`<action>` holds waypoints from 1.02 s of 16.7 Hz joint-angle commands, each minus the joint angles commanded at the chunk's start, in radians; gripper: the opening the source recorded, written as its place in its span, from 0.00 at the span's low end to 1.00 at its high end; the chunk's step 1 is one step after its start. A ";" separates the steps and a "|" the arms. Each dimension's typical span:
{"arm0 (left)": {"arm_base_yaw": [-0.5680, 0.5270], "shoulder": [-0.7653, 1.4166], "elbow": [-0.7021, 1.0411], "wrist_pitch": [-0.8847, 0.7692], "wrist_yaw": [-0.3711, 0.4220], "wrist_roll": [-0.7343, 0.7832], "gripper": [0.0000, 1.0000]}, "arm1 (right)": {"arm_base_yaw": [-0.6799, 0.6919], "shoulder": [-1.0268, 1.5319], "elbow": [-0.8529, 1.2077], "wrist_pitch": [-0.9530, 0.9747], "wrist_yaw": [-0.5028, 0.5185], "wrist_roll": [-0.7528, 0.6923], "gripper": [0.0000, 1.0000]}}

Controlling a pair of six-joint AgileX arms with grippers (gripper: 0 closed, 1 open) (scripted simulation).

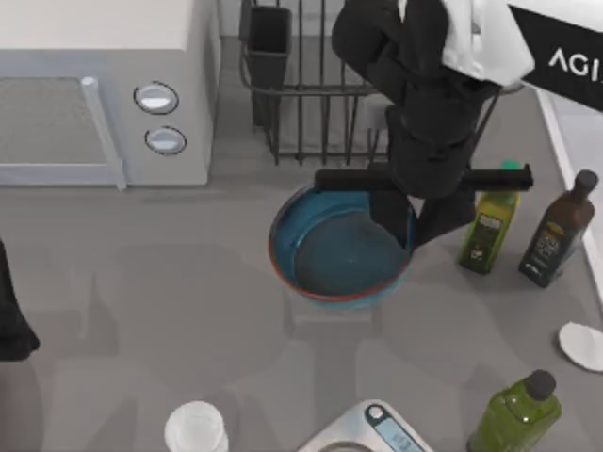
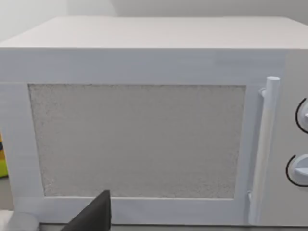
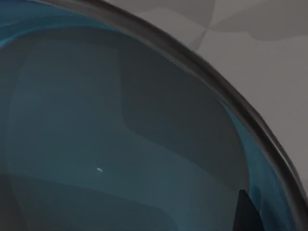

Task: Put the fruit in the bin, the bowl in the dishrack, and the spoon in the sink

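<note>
right gripper (image 1: 415,221) jaws straddle bowl (image 1: 334,254) rim near dishrack (image 1: 311,85), grasping it.

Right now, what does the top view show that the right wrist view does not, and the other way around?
Top view alone: the dishrack, the microwave, two oil bottles beside the bowl, and the right gripper at the bowl's right rim. Right wrist view alone: a close look into the bowl's grey-blue inside. Both share the bowl and the grey table.
</note>
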 joint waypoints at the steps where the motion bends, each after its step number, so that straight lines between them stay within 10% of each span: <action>1: 0.000 0.000 0.000 0.000 0.000 0.000 1.00 | 0.000 0.000 0.000 0.000 0.000 0.000 0.00; 8: 0.000 0.000 0.000 0.000 0.000 0.000 1.00 | 0.041 -0.046 -0.029 0.106 0.098 -0.052 0.00; 17: 0.000 0.000 0.000 0.000 0.000 0.000 1.00 | 0.252 -0.349 -0.198 0.788 0.643 -0.358 0.00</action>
